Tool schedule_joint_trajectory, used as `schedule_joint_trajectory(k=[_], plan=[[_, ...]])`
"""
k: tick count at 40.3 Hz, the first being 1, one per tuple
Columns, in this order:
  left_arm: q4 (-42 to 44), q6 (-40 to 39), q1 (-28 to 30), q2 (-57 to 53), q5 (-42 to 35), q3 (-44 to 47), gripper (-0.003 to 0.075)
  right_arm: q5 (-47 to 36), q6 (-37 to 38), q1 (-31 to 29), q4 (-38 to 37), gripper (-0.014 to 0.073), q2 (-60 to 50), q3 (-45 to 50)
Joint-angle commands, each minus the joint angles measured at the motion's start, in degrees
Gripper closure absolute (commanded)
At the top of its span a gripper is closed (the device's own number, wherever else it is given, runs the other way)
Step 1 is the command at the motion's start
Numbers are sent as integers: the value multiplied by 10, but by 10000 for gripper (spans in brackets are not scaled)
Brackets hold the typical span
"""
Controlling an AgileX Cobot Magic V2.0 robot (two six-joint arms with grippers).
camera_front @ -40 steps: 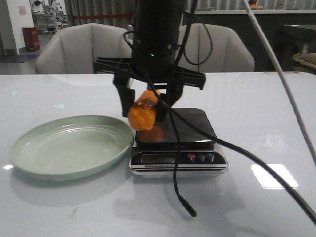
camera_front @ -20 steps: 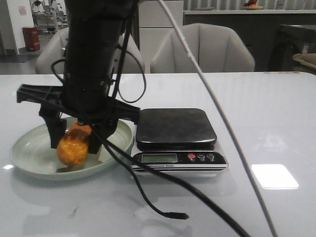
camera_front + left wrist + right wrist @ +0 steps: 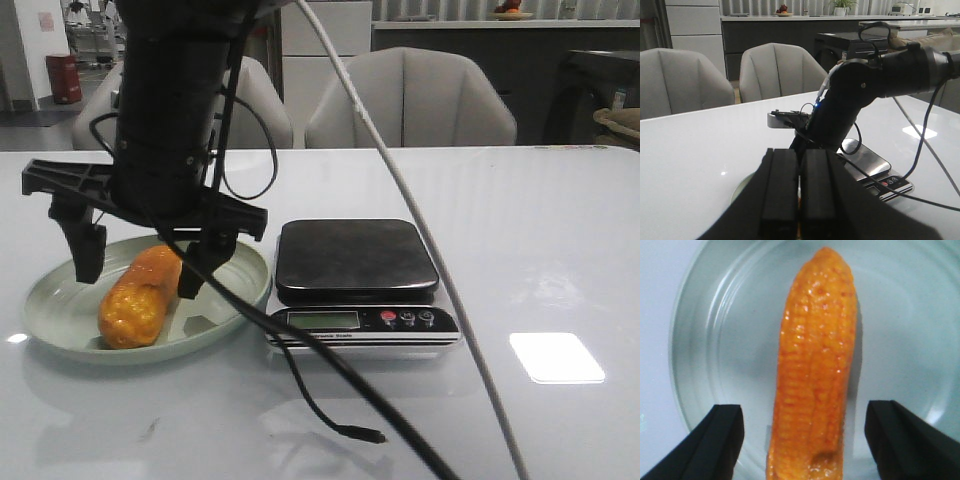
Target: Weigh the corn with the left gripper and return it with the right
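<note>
The corn (image 3: 140, 295) is a glossy orange-yellow cob that lies in the pale green plate (image 3: 245, 262) to the left of the scale (image 3: 355, 258). My right gripper (image 3: 138, 275) hovers just over it, open, with one finger on each side and not touching. The right wrist view shows the corn (image 3: 817, 370) lying lengthwise between the spread fingers (image 3: 725, 435) on the plate (image 3: 705, 315). My left gripper (image 3: 799, 190) is out of the front view; its own view shows the fingers nearly shut and empty, looking towards the right arm (image 3: 860, 100) and the scale (image 3: 872, 162).
The scale's black platform is bare; its display and buttons (image 3: 400, 320) face the table's front. A black cable (image 3: 330, 420) and a white cable (image 3: 440, 290) hang from the right arm and trail over the table in front of the scale. Grey chairs (image 3: 410, 100) stand behind the table.
The right gripper carried the corn from above the scale leftwards to the plate, then opened and let it go. The corn now lies in the plate.
</note>
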Motion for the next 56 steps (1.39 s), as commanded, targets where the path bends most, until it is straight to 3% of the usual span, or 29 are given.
schedule_joint_trajectory(k=[1,16,23,31,56], plan=[[5,1,-1,-9,-45,-15,588,42,-61,-14,-1,-14,-51,-48],[5,1,-1,-9,-45,-15,588,198,-322,-60,7,-14,-132,-68],[5,1,-1,-9,-45,-15,588,232,-376,-88,11,-14,-183,-60],[5,1,-1,-9,-45,-15,588,209,-411,-120,29,-14,-263,1],[5,1,-1,-9,-45,-15,588,-24,-455,-174,31,-14,-673,509]])
